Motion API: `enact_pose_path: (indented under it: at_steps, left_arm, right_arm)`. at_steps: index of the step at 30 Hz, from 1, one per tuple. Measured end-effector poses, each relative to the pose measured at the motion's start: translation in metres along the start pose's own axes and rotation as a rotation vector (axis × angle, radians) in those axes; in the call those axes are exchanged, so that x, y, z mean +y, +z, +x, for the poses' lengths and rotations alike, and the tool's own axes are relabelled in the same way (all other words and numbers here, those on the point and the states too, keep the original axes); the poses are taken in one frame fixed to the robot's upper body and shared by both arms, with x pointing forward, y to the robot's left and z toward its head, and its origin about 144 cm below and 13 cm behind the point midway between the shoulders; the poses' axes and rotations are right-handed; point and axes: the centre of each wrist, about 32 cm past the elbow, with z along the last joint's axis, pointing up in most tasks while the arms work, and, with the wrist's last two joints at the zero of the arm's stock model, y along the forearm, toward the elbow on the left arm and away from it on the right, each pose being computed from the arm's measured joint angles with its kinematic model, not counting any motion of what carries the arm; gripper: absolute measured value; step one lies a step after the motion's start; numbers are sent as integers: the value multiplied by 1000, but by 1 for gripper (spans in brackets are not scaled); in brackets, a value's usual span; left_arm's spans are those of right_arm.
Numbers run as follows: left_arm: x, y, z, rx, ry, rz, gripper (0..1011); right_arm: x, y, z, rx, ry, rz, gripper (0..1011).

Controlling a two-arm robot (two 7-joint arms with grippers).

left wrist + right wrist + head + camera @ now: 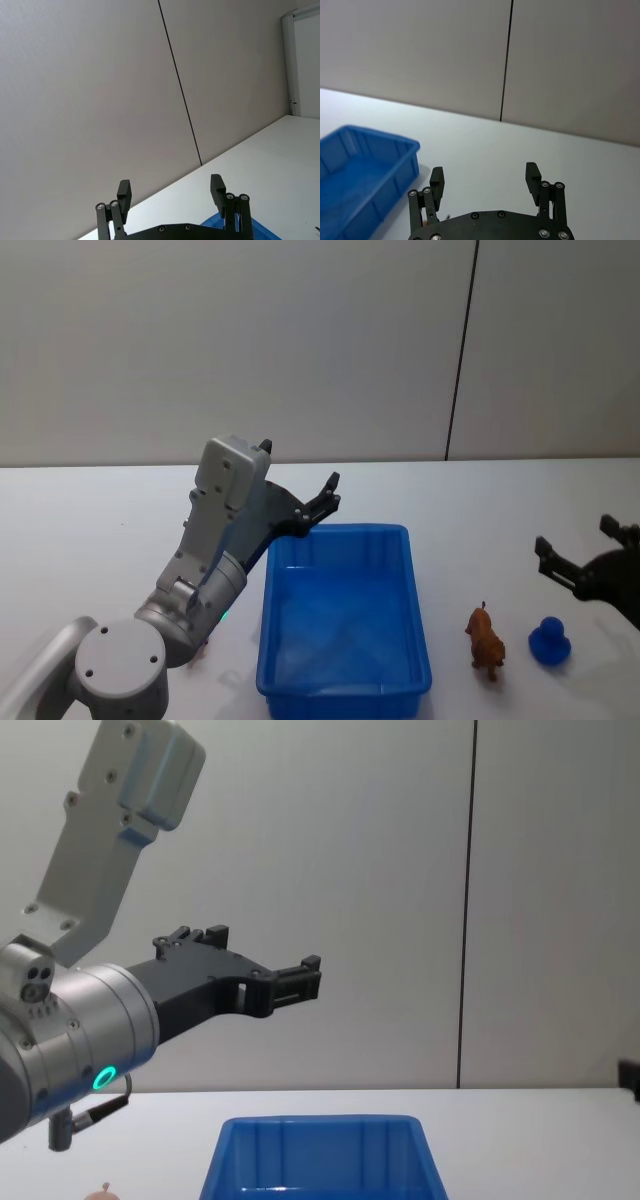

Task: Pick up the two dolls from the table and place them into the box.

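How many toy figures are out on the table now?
2 plainly: a brown figure right of the blue bin, a blue one beside it. A peach bit by the left arm may be a third.

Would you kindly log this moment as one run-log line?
left gripper: open, raised near box | right gripper: open | box: empty | brown doll: on table

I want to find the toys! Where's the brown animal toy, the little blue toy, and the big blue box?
brown toy animal [486, 642]: head view, on its body.
small blue toy [549, 643]: head view, on its round middle.
blue bin [360, 530]: head view, on its base.
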Motion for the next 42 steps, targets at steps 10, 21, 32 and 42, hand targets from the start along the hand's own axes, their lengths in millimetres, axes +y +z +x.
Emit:
enact_pose_path:
  at_steps: [10,21,32,42]
  left_arm:
    - [0,0,0,0,0,0,1001]
    - [0,0,0,0,0,0,1001]
    - [0,0,0,0,0,0,1001]
    - [0,0,0,0,0,0,1001]
  right_arm:
    - [-3,-24,20,-4,36,-127,1001]
    - [0,-42,25,-8,84,-206,1001]
    - [4,-54,21,-13,116,-252,1001]
    - [7,-62,18,-23,129,-284,1001]
